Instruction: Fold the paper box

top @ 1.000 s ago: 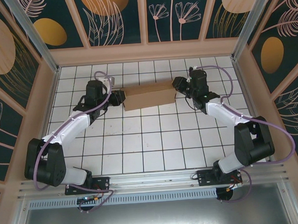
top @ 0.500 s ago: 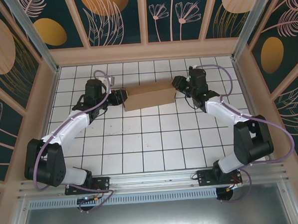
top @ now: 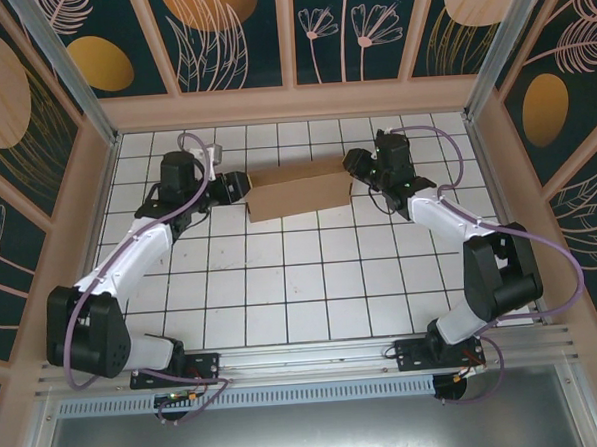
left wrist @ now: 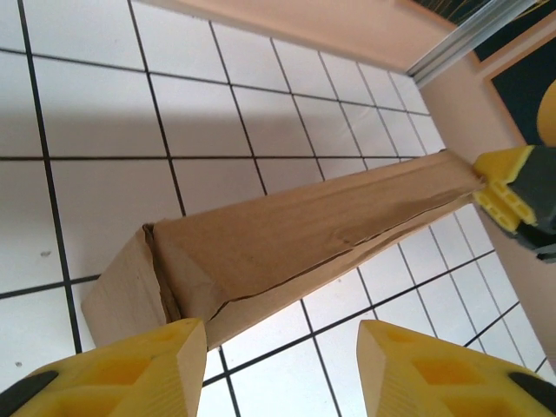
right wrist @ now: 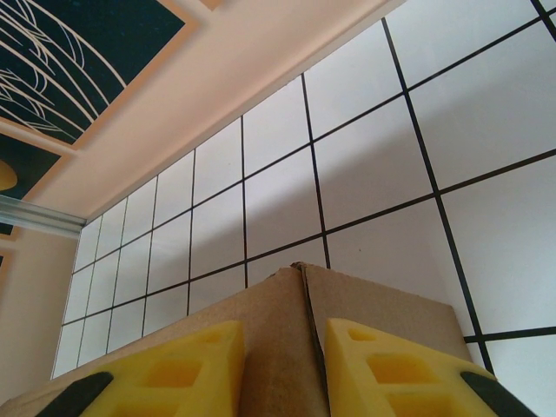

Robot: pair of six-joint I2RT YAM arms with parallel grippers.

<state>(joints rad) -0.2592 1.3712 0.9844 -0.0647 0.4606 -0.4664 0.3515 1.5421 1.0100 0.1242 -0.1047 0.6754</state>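
Cardboard, light but crease-prone, the paper box lies far back on the tiled table, best pinched at its end walls: left gripper gapes open, right gripper straddles one end, grip unclear.

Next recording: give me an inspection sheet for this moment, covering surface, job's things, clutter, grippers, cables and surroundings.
Surface: white tiled table with black grid lines and a few faint marks.
Job's things: plain brown cardboard paper box, folded into a long shape, lying towards the far edge between the two arms.
Clutter: nothing seen.
Grippers: left gripper open, yellow fingers just short of the box's left end; right gripper set narrow at the other end with cardboard between its fingers, grip uncertain.
Cables: purple cables looped along both arms, none on the box.
Surroundings: dark teal wall panels with plant prints in peach frames; metal rail at the near edge.
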